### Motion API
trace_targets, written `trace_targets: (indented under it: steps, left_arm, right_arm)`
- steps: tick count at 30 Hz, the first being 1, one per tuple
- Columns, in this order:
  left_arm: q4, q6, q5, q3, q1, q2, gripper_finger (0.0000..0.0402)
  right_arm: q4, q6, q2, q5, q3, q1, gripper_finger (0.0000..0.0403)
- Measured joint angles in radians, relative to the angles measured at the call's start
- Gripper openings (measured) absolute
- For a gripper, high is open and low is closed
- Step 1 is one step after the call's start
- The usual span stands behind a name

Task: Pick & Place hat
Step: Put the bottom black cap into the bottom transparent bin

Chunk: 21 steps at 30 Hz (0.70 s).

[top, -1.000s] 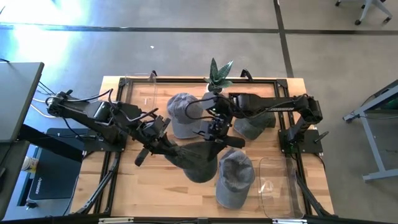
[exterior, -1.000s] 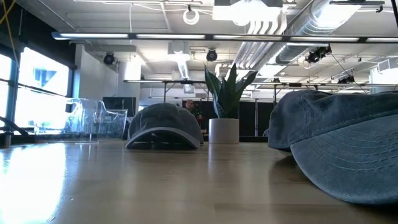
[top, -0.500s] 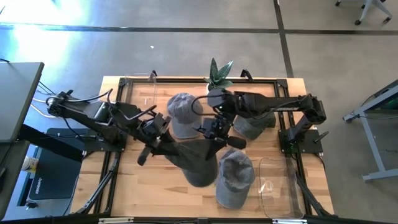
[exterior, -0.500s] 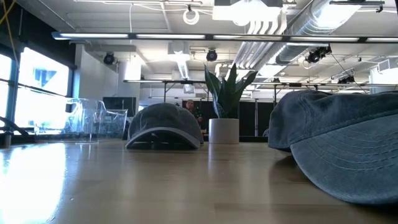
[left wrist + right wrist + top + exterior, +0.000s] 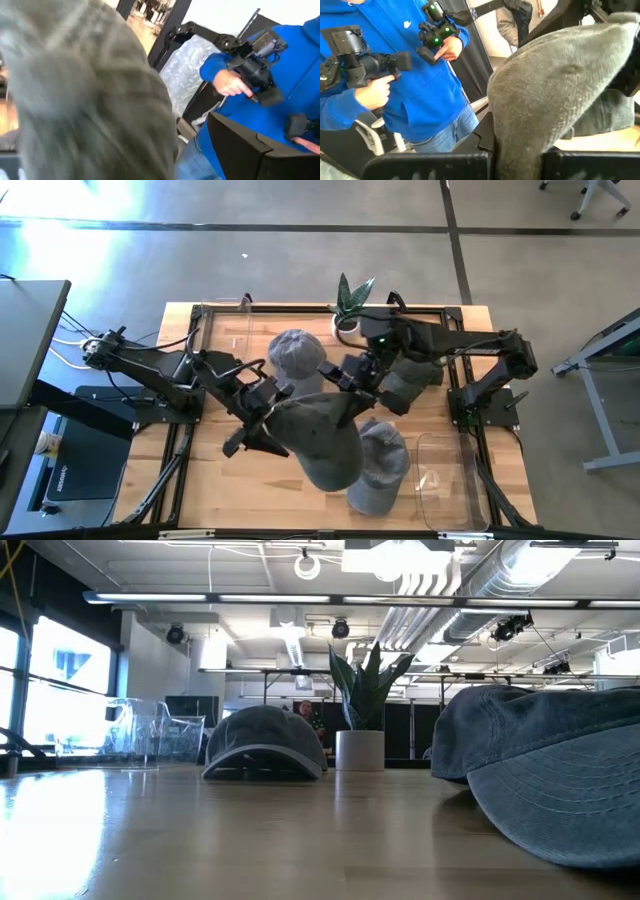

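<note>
The held grey hat [image 5: 325, 442] now sits nearer the table's front edge, overlapping the front hat [image 5: 385, 470], while the right gripper [image 5: 352, 379] pulls back toward the plant [image 5: 352, 300].

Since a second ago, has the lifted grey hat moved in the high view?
Yes. The lifted hat has shifted toward the picture's right and bottom, now overlapping the hat beside the clear tray.
</note>
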Motion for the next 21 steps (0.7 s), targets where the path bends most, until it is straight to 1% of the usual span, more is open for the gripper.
trace_targets:
  steps: [4, 9, 13, 17, 21]
  left_arm:
    - [-0.003, 0.017, -0.001, 0.000, 0.000, 0.000, 0.0233]
    - [0.030, 0.030, 0.008, 0.000, 0.000, 0.000, 0.0197]
    - [0.053, 0.053, 0.039, 0.000, 0.000, 0.000, 0.0159]
    - [0.052, 0.055, 0.061, 0.000, 0.000, 0.001, 0.0115]
    - [0.052, 0.084, 0.065, 0.000, 0.000, 0.001, 0.0058]
  right_arm:
    - [-0.033, 0.000, -0.042, 0.029, 0.000, 0.000, 0.0005]
    - [-0.075, 0.001, -0.077, 0.059, 0.000, 0.001, 0.0005]
    - [-0.118, 0.007, -0.099, 0.067, 0.000, 0.008, 0.0004]
    - [-0.122, 0.029, -0.114, 0.067, 0.000, 0.016, 0.0005]
    - [-0.120, 0.045, -0.125, 0.064, 0.000, 0.016, 0.0004]
